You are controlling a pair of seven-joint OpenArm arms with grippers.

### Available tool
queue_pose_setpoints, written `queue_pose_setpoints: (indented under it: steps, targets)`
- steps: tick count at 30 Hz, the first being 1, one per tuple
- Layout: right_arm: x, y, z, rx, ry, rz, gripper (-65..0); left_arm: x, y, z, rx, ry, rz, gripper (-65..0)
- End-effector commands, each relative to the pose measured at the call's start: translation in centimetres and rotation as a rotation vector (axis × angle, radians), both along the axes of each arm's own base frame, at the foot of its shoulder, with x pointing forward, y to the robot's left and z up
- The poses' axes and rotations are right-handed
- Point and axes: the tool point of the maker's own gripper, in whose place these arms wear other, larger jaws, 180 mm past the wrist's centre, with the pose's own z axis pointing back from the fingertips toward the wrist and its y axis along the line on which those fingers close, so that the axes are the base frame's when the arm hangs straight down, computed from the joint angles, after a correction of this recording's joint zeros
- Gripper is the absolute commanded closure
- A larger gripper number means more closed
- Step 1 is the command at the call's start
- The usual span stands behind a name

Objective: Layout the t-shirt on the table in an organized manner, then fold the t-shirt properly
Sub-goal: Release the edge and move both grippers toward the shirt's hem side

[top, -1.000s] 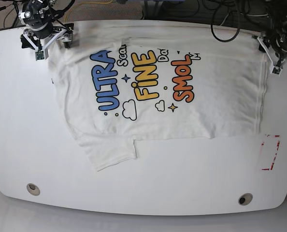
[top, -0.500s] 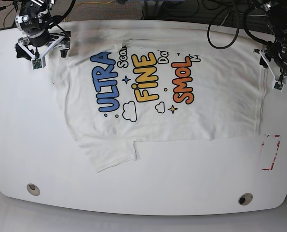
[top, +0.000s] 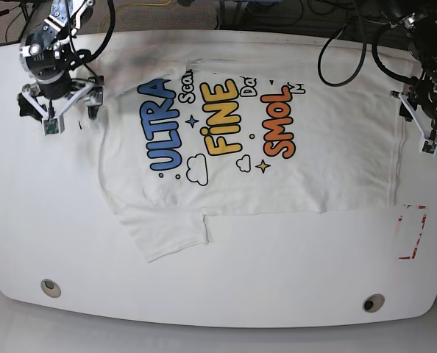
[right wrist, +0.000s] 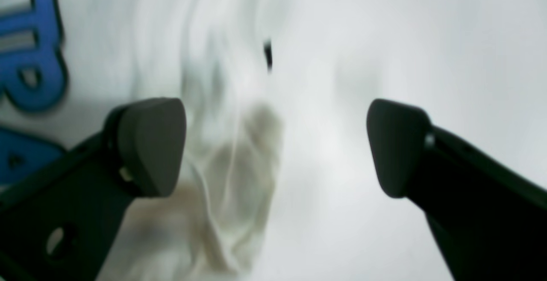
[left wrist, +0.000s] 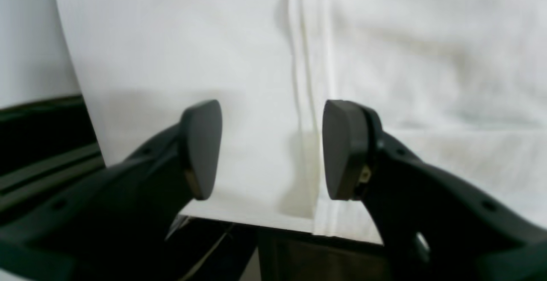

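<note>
Because the t-shirt [top: 277, 140] is thin soft cotton, you should expect it to be light and limp: it will sag and wrinkle wherever you lift it, and a single layer can slide on the glossy table [top: 218, 287]. Take it at the doubled parts, the stitched hem or a sleeve edge, which give the pads more to bite.

Your left gripper [left wrist: 271, 150] is open and holds nothing. The hem seam [left wrist: 305, 101] of the shirt runs just ahead of it and passes between the two fingers, nearer to the pad on the picture's right, so a good hold is almost directly under you.

Your right gripper [right wrist: 275, 146] is also open wide and empty. Under it, toward its left-hand pad in the picture, lies a blurred bunch of wrinkled cloth [right wrist: 230, 178], and the blue lettering [right wrist: 30, 58] is further to that side.

In the base view the shirt lies print-up across the far half of the table, with one sleeve [top: 163, 232] folded out toward the near edge.
</note>
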Motion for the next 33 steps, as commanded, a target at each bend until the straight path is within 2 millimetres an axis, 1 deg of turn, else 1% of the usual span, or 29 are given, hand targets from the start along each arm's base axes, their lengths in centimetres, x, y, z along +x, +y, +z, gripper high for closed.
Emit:
queue_pose_setpoints:
  steps: [1, 4, 5, 7, 8, 11, 13, 15, 17, 21, 25, 27, 30, 33]
  targets:
    - [2.5, -0.3, 1.4, 0.005, -0.072, -0.001, -65.0, 1.9, 0.8, 2.1, 0.029, -0.069, 0.0, -35.3]
    - [4.7, -0.5, 1.4, 0.028, -0.093, -0.01, -65.0, 3.5, 0.7, 3.3, 0.029, -0.118, -0.001, -35.3]
    - [5.7, -0.8, 1.5, 0.028, -0.099, -0.014, -65.0, 4.2, 0.7, 3.9, 0.028, -0.14, -0.002, -35.3]
    - [7.5, -0.7, 1.4, 0.033, -0.099, -0.001, -65.0, 5.4, 0.6, 5.0, 0.028, -0.179, -0.003, -35.3]
    - [8.4, -0.5, 1.0, 0.041, -0.089, 0.011, -65.0, 6.2, 0.6, 5.6, 0.027, -0.204, -0.004, -35.3]
    - [10.3, -0.2, 0.3, 0.062, -0.072, 0.034, -65.0, 7.9, 0.5, 6.7, 0.007, -0.248, 0.001, -35.3]
    - [11.9, 0.0, 0.2, 0.092, -0.074, 0.043, -65.0, 9.3, 0.3, 6.9, -0.018, -0.267, -0.001, -35.3]
    - [13.1, 0.3, -0.4, 0.128, -0.065, 0.047, -65.0, 10.5, 0.2, 6.9, -0.041, -0.272, -0.005, -35.3]
    - [14.3, 0.2, -0.6, 0.152, -0.067, 0.049, -65.0, 11.9, -0.2, 6.8, -0.076, -0.281, -0.014, -35.3]
    - [16.6, 0.7, -1.0, 0.209, -0.093, 0.06, -65.0, 14.8, -0.6, 7.4, -0.142, -0.357, -0.031, -35.3]
    - [18.1, 1.1, -1.7, 0.263, -0.102, 0.067, -65.0, 16.7, -1.4, 7.2, -0.198, -0.404, -0.057, -35.3]
    - [18.4, 1.4, -2.5, 0.297, -0.093, 0.067, -65.0, 17.8, -2.2, 7.0, -0.213, -0.412, -0.091, -35.3]
    - [18.7, 2.1, -3.7, 0.343, -0.087, 0.069, -65.0, 18.5, -2.2, 7.1, -0.2, -0.408, -0.127, -35.3]
    - [18.9, 2.7, -4.2, 0.367, -0.099, 0.072, -65.0, 18.9, -2.6, 6.6, -0.212, -0.404, -0.142, -35.3]
